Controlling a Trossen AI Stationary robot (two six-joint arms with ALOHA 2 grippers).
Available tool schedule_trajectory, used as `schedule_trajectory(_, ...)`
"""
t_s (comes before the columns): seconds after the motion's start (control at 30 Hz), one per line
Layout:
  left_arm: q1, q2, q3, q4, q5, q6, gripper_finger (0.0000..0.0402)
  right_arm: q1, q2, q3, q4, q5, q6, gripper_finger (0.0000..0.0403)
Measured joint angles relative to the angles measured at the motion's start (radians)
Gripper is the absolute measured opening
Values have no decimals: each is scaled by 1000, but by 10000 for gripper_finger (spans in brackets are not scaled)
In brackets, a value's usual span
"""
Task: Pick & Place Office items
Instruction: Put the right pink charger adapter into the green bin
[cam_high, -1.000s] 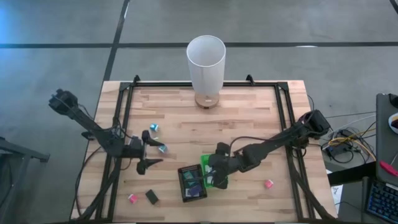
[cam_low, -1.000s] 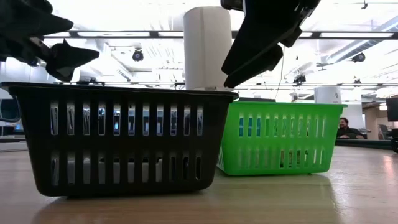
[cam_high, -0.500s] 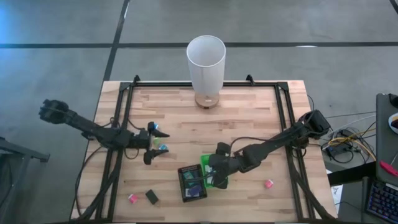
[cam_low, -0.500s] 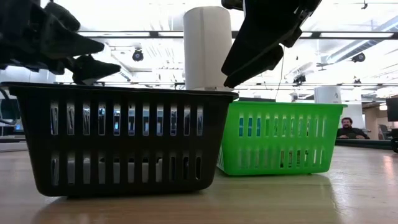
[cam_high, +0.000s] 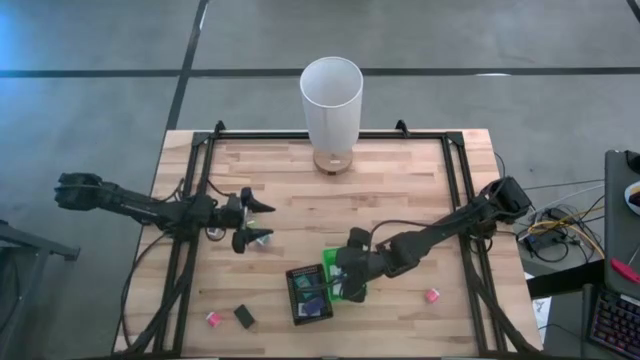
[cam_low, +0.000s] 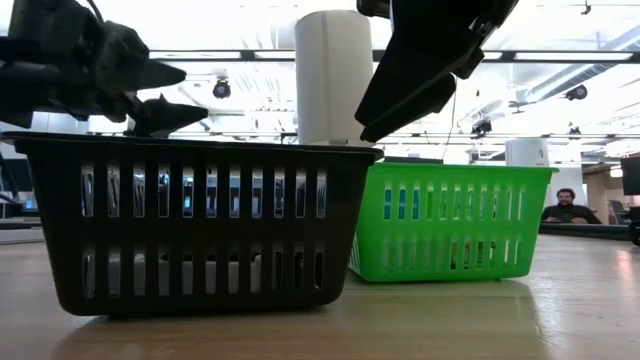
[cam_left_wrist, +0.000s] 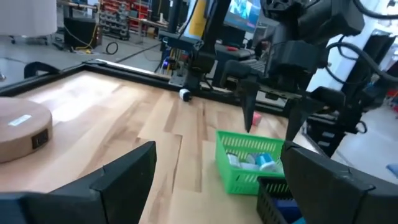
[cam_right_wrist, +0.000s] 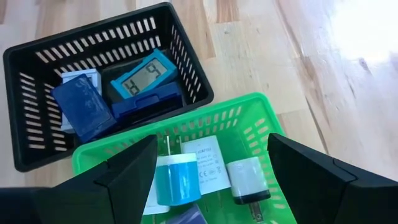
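My left gripper (cam_high: 258, 222) hangs open at the table's left, pointing level toward the right, with nothing between its fingers. A small teal item (cam_high: 263, 237) lies on the wood just by its near finger. My right gripper (cam_high: 346, 283) hovers open over the green basket (cam_high: 331, 262), which stands against the black basket (cam_high: 308, 294). The right wrist view shows a teal-and-white cylinder (cam_right_wrist: 177, 179) and a white plug (cam_right_wrist: 247, 180) in the green basket. A blue display (cam_right_wrist: 144, 78) and blue blocks (cam_right_wrist: 81, 106) lie in the black one. A black item (cam_high: 244, 317) and two pink items (cam_high: 213, 319) (cam_high: 432, 296) lie loose.
A tall white cylinder (cam_high: 331, 100) stands on a round wooden base (cam_left_wrist: 22, 127) at the far middle edge. A black frame rail (cam_high: 200, 180) runs along the table's sides. Bare wood lies between the cylinder and the baskets. A person (cam_low: 565, 208) sits in the room beyond.
My left gripper has swung toward the table's far edge and a little to the right. It has turned from pointing at the near right to pointing straight right, and it has stayed open.
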Motion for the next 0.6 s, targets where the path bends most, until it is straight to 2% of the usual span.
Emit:
schedule_trajectory(0.33,0,1,21,2,0,-155,340,0,0,-20,-38,1,19,295)
schedule_trajectory(0.6,-1,1,26,2,0,-201,340,13,-47,-76,-307,92,193,281)
